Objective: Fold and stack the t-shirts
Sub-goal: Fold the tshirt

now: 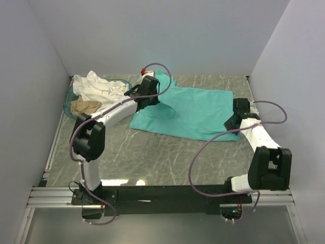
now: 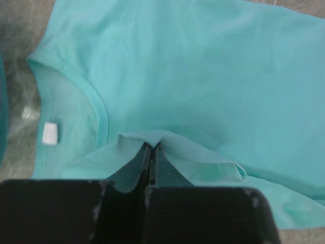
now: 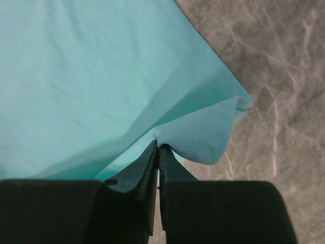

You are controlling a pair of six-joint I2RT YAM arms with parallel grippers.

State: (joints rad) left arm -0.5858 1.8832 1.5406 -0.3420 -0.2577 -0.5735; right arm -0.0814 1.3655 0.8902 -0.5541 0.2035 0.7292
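Top external view: the teal-green t-shirt (image 1: 195, 112) lies spread across the far middle of the marble-patterned table (image 1: 167, 157), its long axis running left to right and its front edge slanting toward the right arm. The left wrist view shows its ribbed neckline (image 2: 94, 101) with a small white label (image 2: 50, 133) inside it, and a fold of cloth raised into a little peak just beside the neck opening. The left gripper (image 2: 151, 148) is pinched onto that peak, its 2 fingers pressed together with only the thin fabric between them. From above, this gripper (image 1: 151, 101) sits at the shirt's left end.

At the opposite end, the right gripper (image 3: 156, 148) has its fingers closed tight on the hem near a corner; the stitched edge curls over beside the tips, with bare table to the right of it. From above, that gripper (image 1: 231, 122) is at the shirt's near right corner.

Well to the left, a white t-shirt (image 1: 99, 86) and a beige t-shirt (image 1: 85, 107) lie crumpled in an oval teal plastic basket (image 1: 68, 101) against the left wall, the white one spilling over its rim toward the left arm.
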